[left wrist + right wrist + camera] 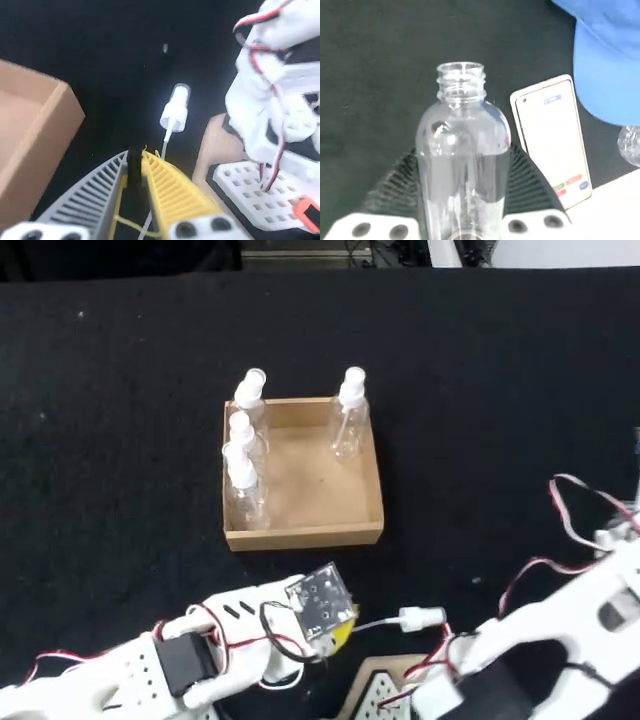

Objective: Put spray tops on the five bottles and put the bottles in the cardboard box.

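Holding nothing, the left hand (135,156) has its grey and yellow fingers pressed together above the thin dip tube of a spray top. The white head sticks out past the fingertips. In the high view this spray top sits in front of the cardboard box (305,535), between the two arms. Whether it touches the black surface (500,390) cannot be told.

Right hand (465,152): closed around an uncapped bottle (461,100), one dark ribbed finger on each side of the clear body. The bottle's threaded neck is bare and points away from the wrist camera.

Box contents, high view:
- three capped bottles (243,440) upright in a row along one side wall, each wearing a white spray top;
- a fourth capped bottle (349,425) upright in the far corner on the opposite side, well apart from the row.

The middle of the box floor is bare cardboard.

Right wrist view: a phone (550,140) lies flat beyond the uncapped bottle, just beside it, with its screen facing up.
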`<control>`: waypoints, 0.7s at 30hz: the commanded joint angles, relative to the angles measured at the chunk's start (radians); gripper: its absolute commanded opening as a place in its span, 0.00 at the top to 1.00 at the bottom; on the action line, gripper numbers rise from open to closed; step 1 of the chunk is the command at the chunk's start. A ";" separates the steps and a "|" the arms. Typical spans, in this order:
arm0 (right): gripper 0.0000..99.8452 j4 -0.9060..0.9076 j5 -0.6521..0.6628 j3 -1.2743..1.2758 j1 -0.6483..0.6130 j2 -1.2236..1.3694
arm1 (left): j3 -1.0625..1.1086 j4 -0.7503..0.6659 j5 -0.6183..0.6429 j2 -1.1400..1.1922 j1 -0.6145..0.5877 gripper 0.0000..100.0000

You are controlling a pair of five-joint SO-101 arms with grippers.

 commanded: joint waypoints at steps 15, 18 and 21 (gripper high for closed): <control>0.99 0.278 -0.015 -0.562 0.048 0.401 | -0.510 0.031 -0.080 0.733 0.005 0.78; 0.99 0.273 -0.009 -0.572 0.074 0.400 | -0.578 -0.037 -0.069 0.890 0.001 0.78; 0.99 0.270 -0.006 -0.572 0.103 0.403 | -0.634 -0.092 -0.064 1.034 0.010 0.78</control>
